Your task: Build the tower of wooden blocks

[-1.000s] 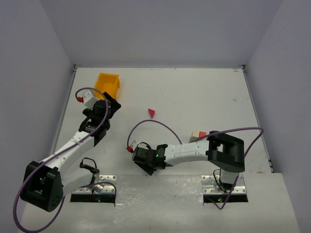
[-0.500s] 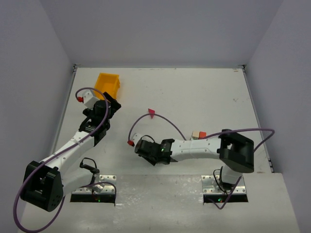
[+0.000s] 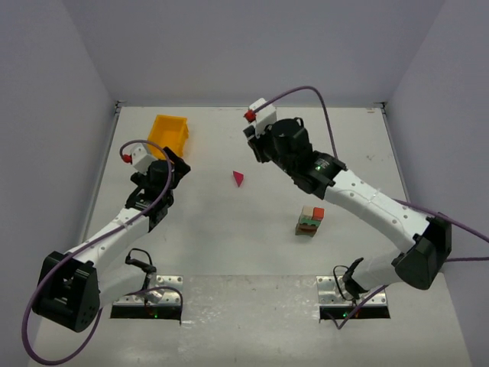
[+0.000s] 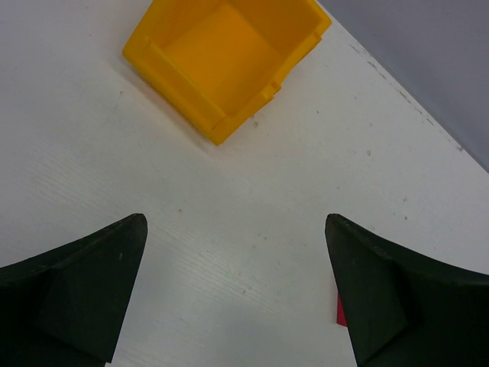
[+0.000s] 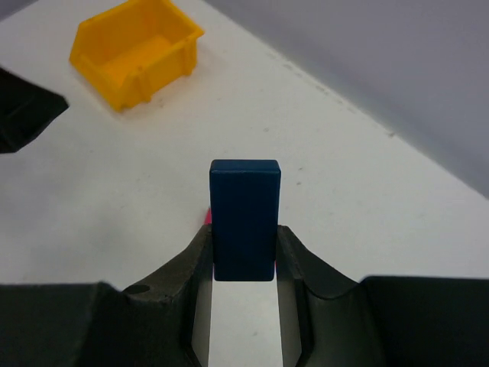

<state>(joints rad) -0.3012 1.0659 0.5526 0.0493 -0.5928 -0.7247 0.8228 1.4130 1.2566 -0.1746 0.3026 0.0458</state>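
Observation:
My right gripper (image 5: 244, 238) is shut on a dark blue brick (image 5: 244, 218), which stands upright between the fingers and juts past their tips. In the top view this gripper (image 3: 254, 149) hangs over the back middle of the table. A magenta prism (image 3: 239, 178) lies on the table below it, a sliver (image 5: 205, 218) showing beside the brick. The tower (image 3: 309, 220) stands at the right middle: olive base, green layer, red and cream blocks on top. My left gripper (image 4: 235, 223) is open over bare table near the bin, and a magenta-red sliver (image 4: 340, 310) shows by its right finger.
A yellow-orange bin (image 3: 169, 131) sits at the back left; it looks hollow in the left wrist view (image 4: 229, 61). White walls close the table at the back and sides. The left gripper's tip (image 5: 23, 111) shows at the left of the right wrist view.
The right arm swung from low at the table's near edge up to the back middle, its jaws closing on the blue brick. The left arm stayed put.

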